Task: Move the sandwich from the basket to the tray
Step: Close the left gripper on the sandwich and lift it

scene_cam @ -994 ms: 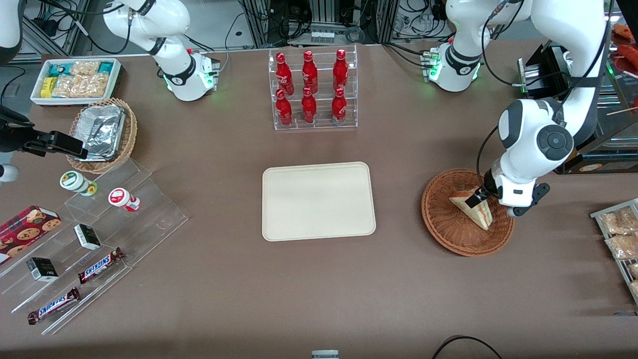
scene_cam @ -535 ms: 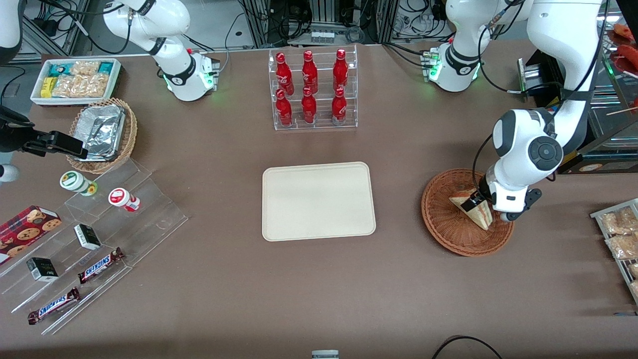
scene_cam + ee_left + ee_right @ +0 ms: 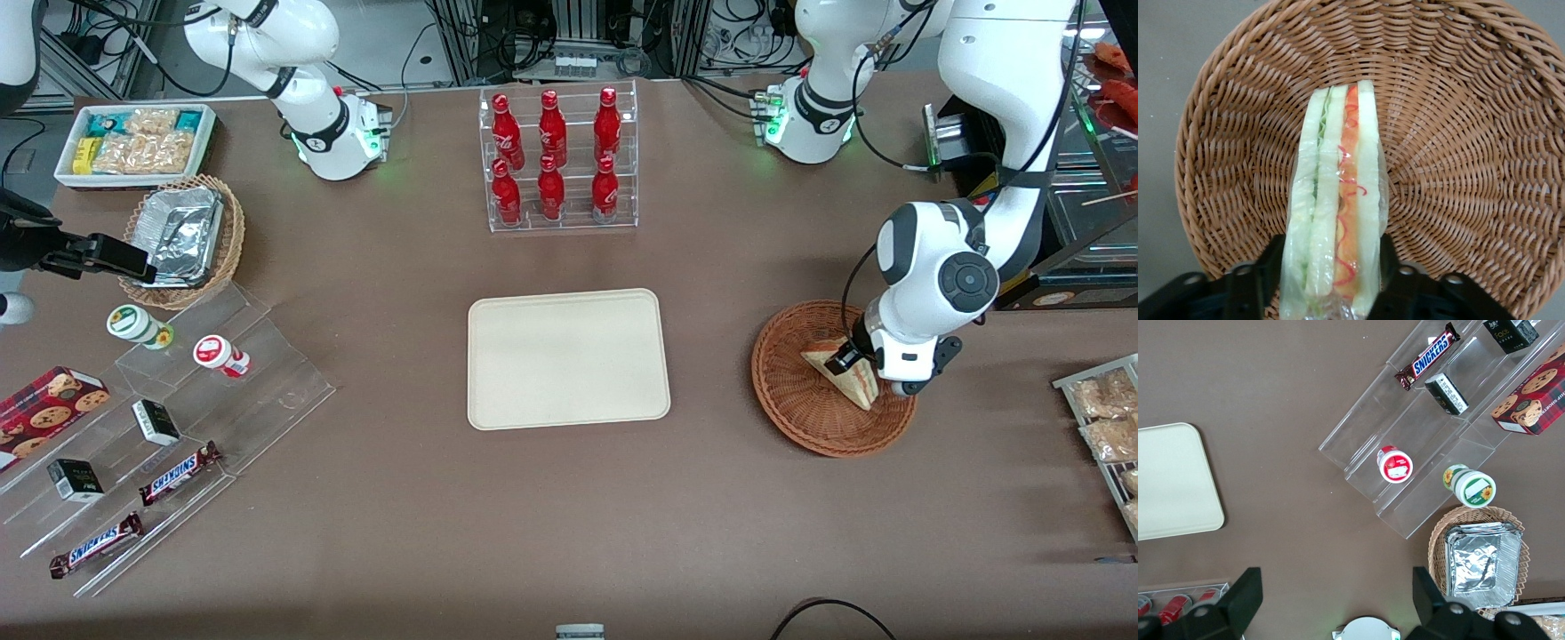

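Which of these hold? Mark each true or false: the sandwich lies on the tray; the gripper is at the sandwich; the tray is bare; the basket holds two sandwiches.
1. The sandwich lies on the tray. False: it is in the basket.
2. The gripper is at the sandwich. True: one finger on each side.
3. The tray is bare. True.
4. The basket holds two sandwiches. False: one.

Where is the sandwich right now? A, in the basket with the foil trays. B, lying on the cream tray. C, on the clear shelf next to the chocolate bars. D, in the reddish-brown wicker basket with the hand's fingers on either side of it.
D: the sandwich lies in the basket, the hand straddling its wide end; the tray holds no sandwich.
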Tool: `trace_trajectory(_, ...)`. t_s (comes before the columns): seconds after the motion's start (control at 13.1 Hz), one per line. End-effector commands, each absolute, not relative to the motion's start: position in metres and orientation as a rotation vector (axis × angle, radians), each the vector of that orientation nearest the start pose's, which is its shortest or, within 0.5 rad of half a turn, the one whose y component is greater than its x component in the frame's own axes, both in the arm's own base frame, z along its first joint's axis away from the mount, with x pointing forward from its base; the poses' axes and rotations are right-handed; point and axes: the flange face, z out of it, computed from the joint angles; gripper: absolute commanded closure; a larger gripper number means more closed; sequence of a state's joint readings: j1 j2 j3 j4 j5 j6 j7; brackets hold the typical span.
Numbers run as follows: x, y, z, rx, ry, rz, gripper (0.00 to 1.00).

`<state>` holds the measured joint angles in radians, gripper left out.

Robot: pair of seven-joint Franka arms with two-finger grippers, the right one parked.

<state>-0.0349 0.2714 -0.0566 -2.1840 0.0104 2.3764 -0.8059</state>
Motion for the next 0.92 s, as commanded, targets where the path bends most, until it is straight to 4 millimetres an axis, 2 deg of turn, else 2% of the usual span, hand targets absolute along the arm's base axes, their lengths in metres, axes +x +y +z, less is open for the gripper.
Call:
trace_trajectory(0.0,0.547,-0.05,0.261,-2.913,-1.108,0.115,1.0)
trace_trajectory(0.15,0.548,-0.054,0.272,-2.913,-1.065,0.124,1.0)
trace_trajectory(0.38,0.572,-0.073,0.329,-2.907,-0.952,0.23,1.0)
trace_trajectory(0.46,0.579,-0.087,0.35,-2.913,-0.889,0.266,1.0)
trace_trajectory(0.54,0.581,-0.099,0.361,-2.914,-0.855,0.286,1.0)
trace_trajectory(0.69,0.576,-0.128,0.366,-2.928,-0.783,0.287,1.0)
trace_trajectory(0.84,0.571,-0.167,0.373,-2.958,-0.691,0.268,1.0)
